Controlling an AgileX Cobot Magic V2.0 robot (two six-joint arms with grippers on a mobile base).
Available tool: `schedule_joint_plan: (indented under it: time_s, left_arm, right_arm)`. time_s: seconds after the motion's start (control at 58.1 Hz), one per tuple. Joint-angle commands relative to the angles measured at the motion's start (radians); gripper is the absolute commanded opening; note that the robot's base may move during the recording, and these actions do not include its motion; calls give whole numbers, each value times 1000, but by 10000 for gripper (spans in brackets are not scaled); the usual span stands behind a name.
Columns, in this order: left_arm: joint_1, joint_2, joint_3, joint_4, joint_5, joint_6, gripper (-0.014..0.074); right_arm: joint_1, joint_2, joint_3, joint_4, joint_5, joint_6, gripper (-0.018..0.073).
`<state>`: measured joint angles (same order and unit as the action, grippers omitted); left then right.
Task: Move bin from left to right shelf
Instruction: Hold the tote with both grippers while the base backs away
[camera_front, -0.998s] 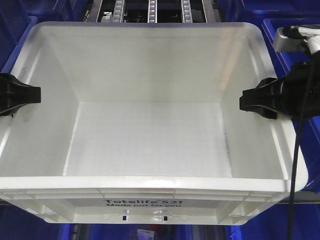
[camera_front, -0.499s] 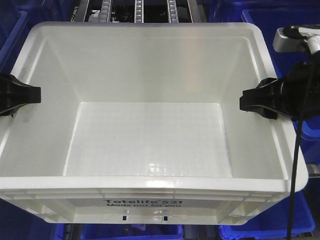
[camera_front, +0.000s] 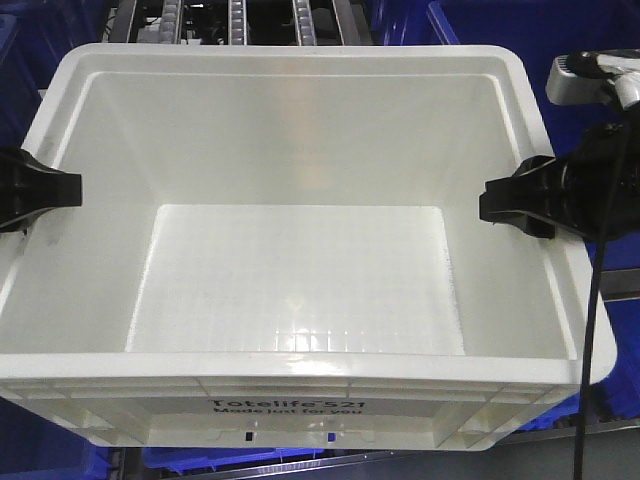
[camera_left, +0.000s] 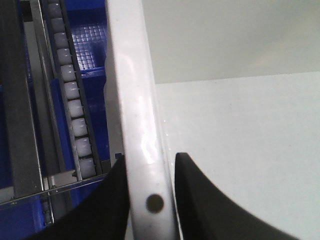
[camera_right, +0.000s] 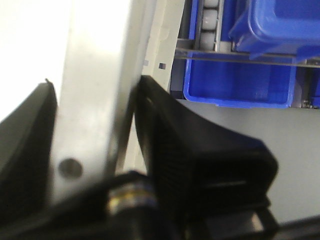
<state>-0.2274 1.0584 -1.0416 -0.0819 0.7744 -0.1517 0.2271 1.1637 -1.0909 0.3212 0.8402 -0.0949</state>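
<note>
The bin is seen filling the front view, gripped on both sides, with its "Totelife 521" label read at 6 o'clock. At 9 o'clock the rim is clamped by the left gripper: in the left wrist view one finger is set inside the wall and one outside. At 3 o'clock the opposite rim is pinched the same way by the right gripper. Roller tracks are glimpsed past the far rim at 12 o'clock, and blue bins are spotted at 1 o'clock.
</note>
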Motion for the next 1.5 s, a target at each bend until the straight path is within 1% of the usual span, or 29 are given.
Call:
schedule_joint_plan:
  time_s: [0.0,1.479]
  left_arm:
    - [-3,-29,-40,26,-114,42,-6]
    - [-3,-29,-40,26,-114,42,-6]
  right_arm:
    - [-8,-38,-39,2,-103,-46,-4]
    - [-8,-38,-39,2,-103,-46,-4]
